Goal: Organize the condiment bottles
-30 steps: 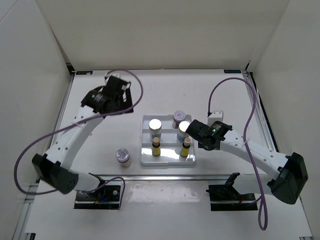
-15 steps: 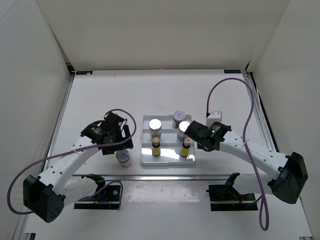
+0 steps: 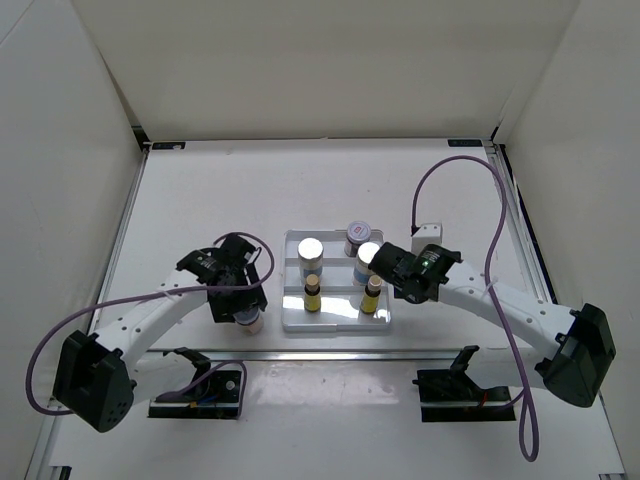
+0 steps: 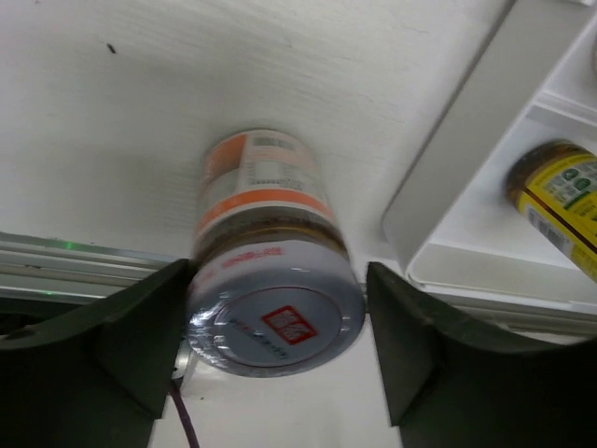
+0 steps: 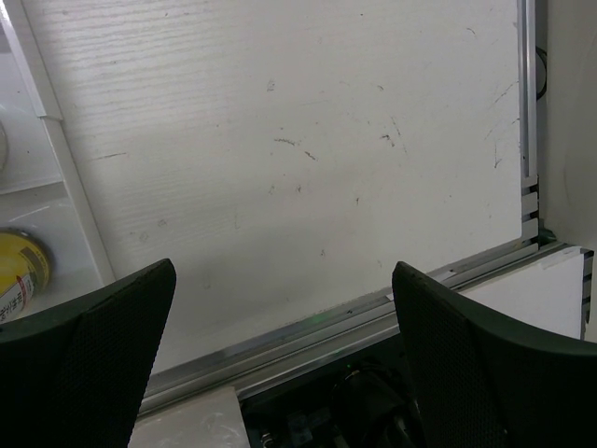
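A white shaker jar (image 4: 270,308) with a silver lid and an orange-red label stands on the table left of the white tray (image 3: 290,325). My left gripper (image 4: 278,280) straddles its lid. The left finger touches the lid; a thin gap shows at the right finger. From above, this gripper (image 3: 243,308) covers only part of the jar's lid. In the tray stand three silver-lidded jars (image 3: 311,250) (image 3: 358,235) (image 3: 368,255) and two yellow tan-capped bottles (image 3: 312,296) (image 3: 373,295). My right gripper (image 3: 390,265) hangs open and empty at the tray's right edge.
The metal rail (image 5: 308,327) along the table's near edge runs just below both grippers. The tray's left wall (image 4: 457,177) stands close to the right of the jar. A yellow bottle (image 5: 19,266) shows at the left edge of the right wrist view.
My left arm has swung from the back of the table down to the lone jar, and its fingers have closed in around the lid. The right arm has not moved.
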Robot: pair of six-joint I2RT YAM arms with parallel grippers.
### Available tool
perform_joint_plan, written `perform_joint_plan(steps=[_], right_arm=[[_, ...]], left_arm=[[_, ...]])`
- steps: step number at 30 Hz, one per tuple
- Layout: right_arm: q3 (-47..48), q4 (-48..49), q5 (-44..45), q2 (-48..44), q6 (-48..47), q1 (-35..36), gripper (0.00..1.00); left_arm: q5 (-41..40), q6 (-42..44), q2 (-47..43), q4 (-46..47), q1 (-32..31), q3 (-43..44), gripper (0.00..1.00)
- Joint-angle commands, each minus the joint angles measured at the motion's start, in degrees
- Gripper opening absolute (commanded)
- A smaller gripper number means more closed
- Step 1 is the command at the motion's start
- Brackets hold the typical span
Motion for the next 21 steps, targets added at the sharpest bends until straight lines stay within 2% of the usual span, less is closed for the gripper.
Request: perform_joint_plan(steps=[1,2,4,5,9,10,12,13,16,21], right_arm=[[-0.09,-0.06,2.06,0.34,1.63,0.55,1.0],[-0.09,-0.06,2.06,0.34,1.63,0.55,1.0],[-0.09,-0.06,2.06,0.34,1.63,0.55,1.0],[-0.09,-0.06,2.06,0.34,1.63,0.55,1.0],[-0.09,-0.06,2.06,0.34,1.1,0.55,1.0],[-0.09,-0.06,2.06,0.34,1.1,0.55,1.0],[-0.09,-0.06,2.06,0.34,1.1,0.55,1.0],[-0.09,-0.06,2.06,0.34,1.1,0.55,1.0],[-0.09,-0.06,2.06,0.34,1.1,1.08,1.0],[-0.09,-0.06,2.06,0.34,1.1,1.08,1.0]], left_arm=[[1.24,-0.51,0.04,2.34,-0.28,1.45,0.79],[1.24,-0.51,0.04,2.34,-0.28,2.32,0.67],[0.55,1.24,0.04,2.34,-0.28,5.92,0.51],[-0.15,2.12,0.65,2.34,-0.28,7.59,0.38],[-4.29,7.04,6.26,1.29,0.24,19.44,0.14],[-4.81,8.09,7.76,1.29,0.24,25.13,0.11],[-4.82,11.43,12.93,1.29,0.24,30.96,0.11],[-4.3,12.66,14.88,1.29,0.24,36.55,0.11],[-4.29,15.22,21.91,0.76,0.24,44.31,0.11],[-3.68,17.06,30.0,0.76,0.24,50.14,0.11]])
